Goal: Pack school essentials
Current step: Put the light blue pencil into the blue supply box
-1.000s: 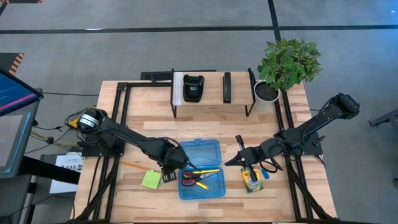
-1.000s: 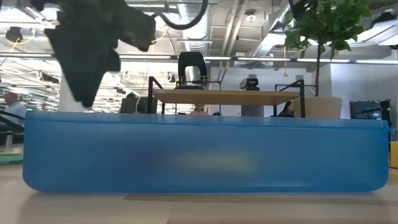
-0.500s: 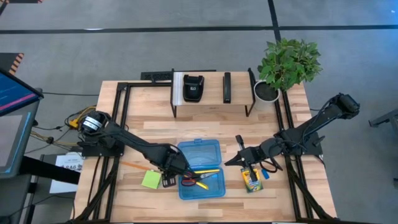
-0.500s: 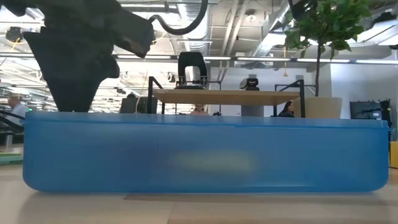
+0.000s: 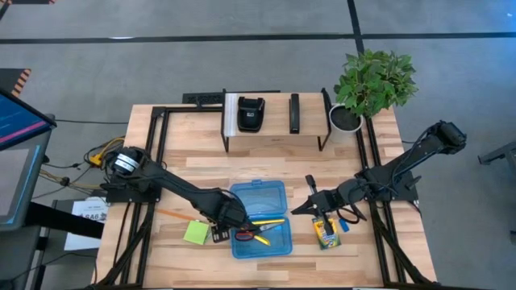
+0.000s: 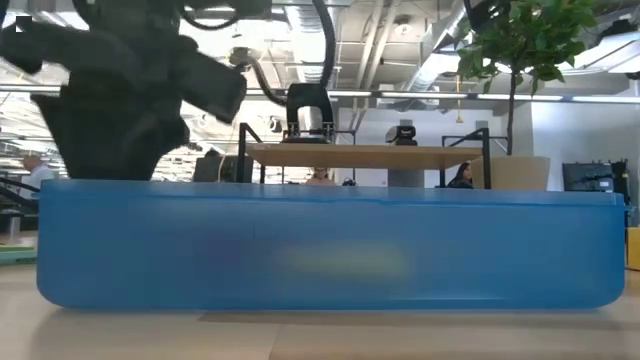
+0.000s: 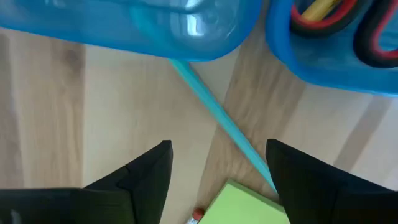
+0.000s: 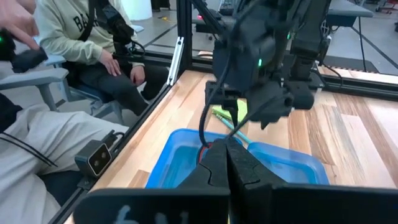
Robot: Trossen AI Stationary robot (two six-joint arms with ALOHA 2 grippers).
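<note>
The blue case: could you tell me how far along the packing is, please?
Done: red-handled scissors and yellow pencils lie in the blue case. In hand: nothing; left gripper open beside the sticky-note pad. Left: pad, orange pencil, crayon box, near the shut right gripper.

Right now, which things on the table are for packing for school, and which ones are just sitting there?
For packing:
- blue box
- red-handled scissors and yellow pencil, already in it
- green sticky-note pad
- orange pencil
- crayon box

Just sitting there:
- potted plant
- black device on the wooden shelf
</note>
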